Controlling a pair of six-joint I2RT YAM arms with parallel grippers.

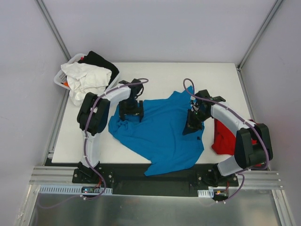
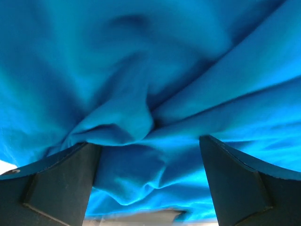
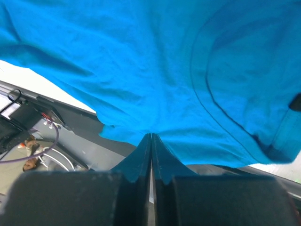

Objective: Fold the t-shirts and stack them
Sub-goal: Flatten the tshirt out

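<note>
Currently holds right gripper (image 3: pixel 151 137) shut and empty above the blue t-shirt (image 1: pixel 160 134), spread rumpled on the table (image 1: pixel 164 75). Holds left gripper (image 1: pixel 130 115) splayed wide over that shirt's left folds. Finds red t-shirt (image 1: pixel 224 137) bunched at table's right edge.

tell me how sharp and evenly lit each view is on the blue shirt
Top external: sharp and evenly lit, with only soft shadows on the turquoise-blue cotton t-shirt. Left wrist: the cloth is too close and soft-focused, its folds deeply shadowed, and the open left gripper is a dark silhouette. Right wrist: fabric and seams are crisp, while the shut right gripper is dark and blurred near the lens.
</note>
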